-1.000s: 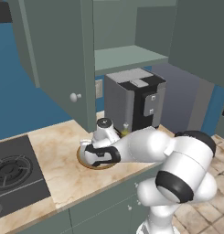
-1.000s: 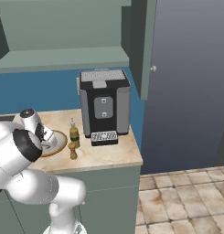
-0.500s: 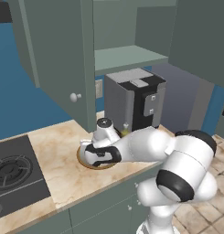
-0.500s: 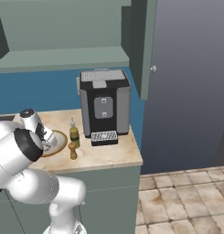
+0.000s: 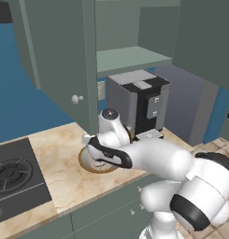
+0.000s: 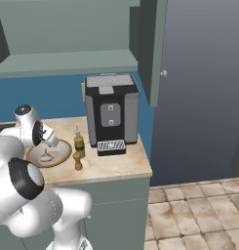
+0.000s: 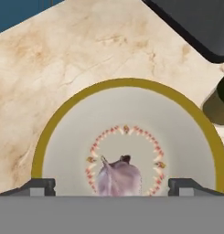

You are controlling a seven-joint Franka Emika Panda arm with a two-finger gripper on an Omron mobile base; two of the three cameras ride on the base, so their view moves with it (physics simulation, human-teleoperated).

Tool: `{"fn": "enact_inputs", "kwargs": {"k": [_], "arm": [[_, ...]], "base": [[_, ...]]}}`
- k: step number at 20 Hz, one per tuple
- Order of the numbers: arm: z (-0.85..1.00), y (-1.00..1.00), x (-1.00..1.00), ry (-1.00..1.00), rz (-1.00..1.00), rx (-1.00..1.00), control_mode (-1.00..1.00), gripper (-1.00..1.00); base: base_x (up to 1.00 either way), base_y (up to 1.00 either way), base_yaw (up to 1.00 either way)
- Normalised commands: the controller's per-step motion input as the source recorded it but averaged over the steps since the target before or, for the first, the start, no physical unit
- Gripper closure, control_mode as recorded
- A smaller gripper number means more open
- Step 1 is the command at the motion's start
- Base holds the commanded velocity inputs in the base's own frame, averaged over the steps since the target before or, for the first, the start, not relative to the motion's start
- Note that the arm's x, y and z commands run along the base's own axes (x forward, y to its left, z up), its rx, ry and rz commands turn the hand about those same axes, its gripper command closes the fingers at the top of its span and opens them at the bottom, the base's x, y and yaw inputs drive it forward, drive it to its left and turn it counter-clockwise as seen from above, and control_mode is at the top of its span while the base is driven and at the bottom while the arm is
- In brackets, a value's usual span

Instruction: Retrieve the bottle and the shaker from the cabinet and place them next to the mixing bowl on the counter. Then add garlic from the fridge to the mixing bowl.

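Garlic (image 7: 119,176) lies pale and purplish in the middle of the gold-rimmed bowl (image 7: 54,132), between the wide-open, empty pincer (image 7: 111,186) tips. Bare surface (image 7: 63,59) spreads around; the bottle (image 6: 79,143) and shaker (image 6: 78,160) stand beside the bowl.

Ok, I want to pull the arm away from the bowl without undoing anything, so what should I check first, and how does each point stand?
1. Pale purple garlic bulb lies inside the gold-rimmed white mixing bowl: ok.
2. Claw open, fingertips set wide on either side of the garlic: ok.
3. Fingertips clear of the garlic: looks so, though the bottom of the hand view hides the lower part: cannot tell.
4. Olive-green glass bottle upright on the counter beside the bowl: ok.
5. Small brown wooden shaker upright beside the bowl: ok.
6. Path upward free of the grey-green cabinet door: cannot tell.
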Motion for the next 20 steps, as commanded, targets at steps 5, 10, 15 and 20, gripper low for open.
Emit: {"fn": "enact_inputs", "kwargs": {"k": [5, 10, 15, 20], "arm": [[1.00, -0.24, -0.13, -0.02, 0.05, 0.02, -1.00, -1.00], [1.00, -0.29, -0.36, -0.06, 0.10, 0.01, -1.00, -1.00], [0.93, -0.41, -0.63, -0.10, 0.08, 0.00, -1.00, -1.00], [0.82, -0.47, -0.77, -0.17, 0.05, 0.00, -1.00, -1.00]], "base": [[0.00, 0.00, 0.00], [0.00, 0.00, 0.00], [0.00, 0.00, 0.00], [0.00, 0.00, 0.00]]}}
